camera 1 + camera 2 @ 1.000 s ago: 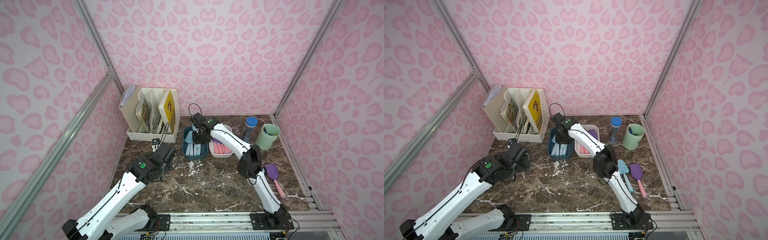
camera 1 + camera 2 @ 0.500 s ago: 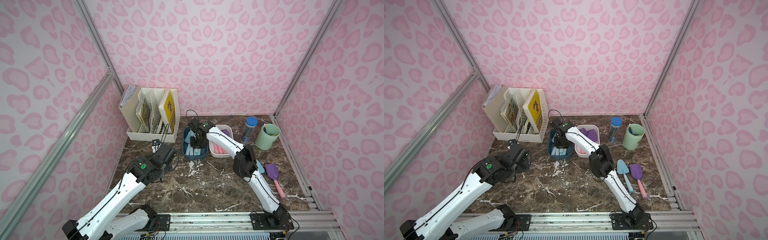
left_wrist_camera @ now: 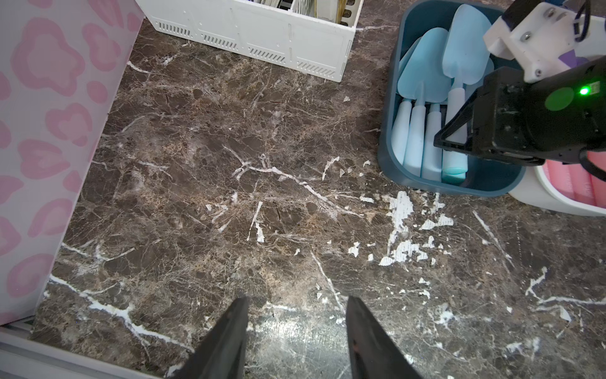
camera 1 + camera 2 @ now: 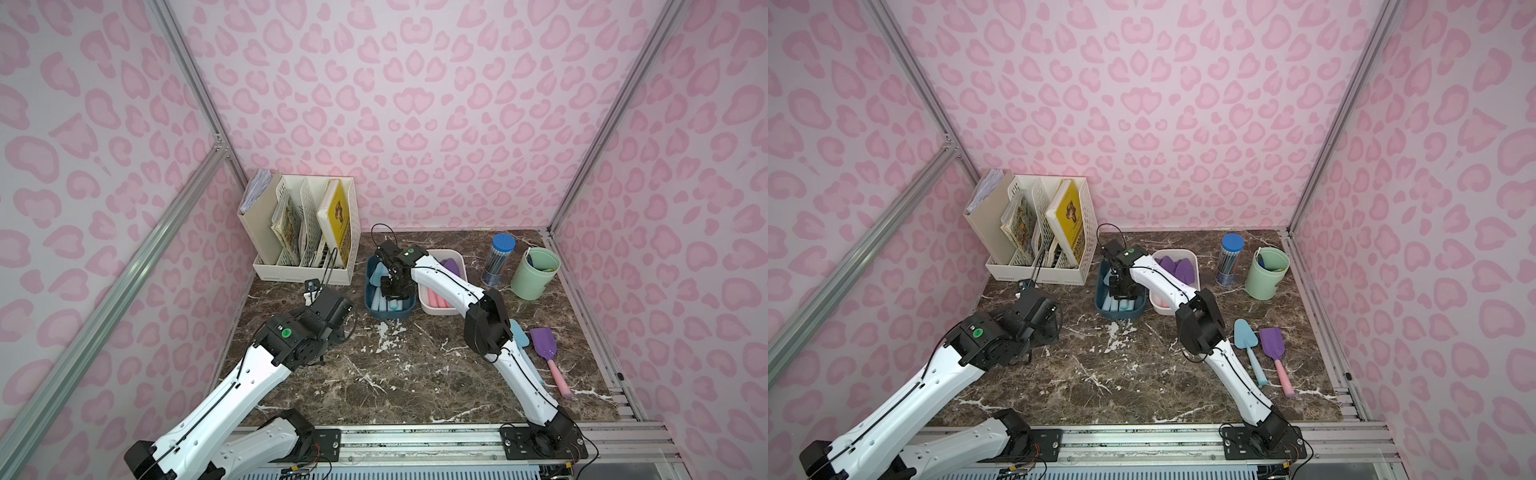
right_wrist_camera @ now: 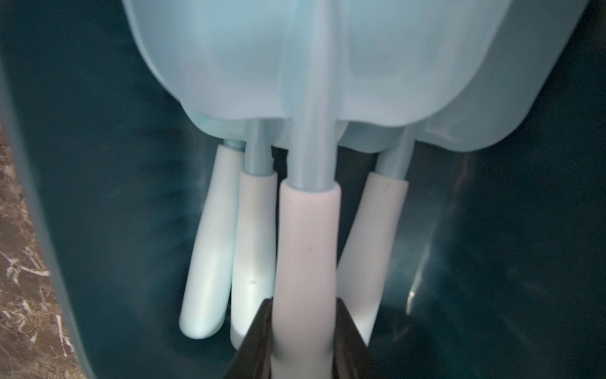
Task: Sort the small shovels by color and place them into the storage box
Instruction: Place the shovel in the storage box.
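— How are the right fingers [image 5: 257,344] set?
— They are clamped on the pale handle of a light blue plastic shovel [image 5: 308,242], which is held inside the dark blue plastic storage box [image 4: 388,314], over other light blue shovels [image 3: 423,75] laid there.
— And the left fingers [image 3: 229,338]?
— They are held apart, with nothing between them, above the brown marble table [image 3: 229,164].
— Which shovels are seen outside the box?
— A second light blue shovel [image 4: 1246,336] and a purple-bladed, pink-handled shovel [image 4: 1272,344] are seen side by side on the table, beside the right arm.
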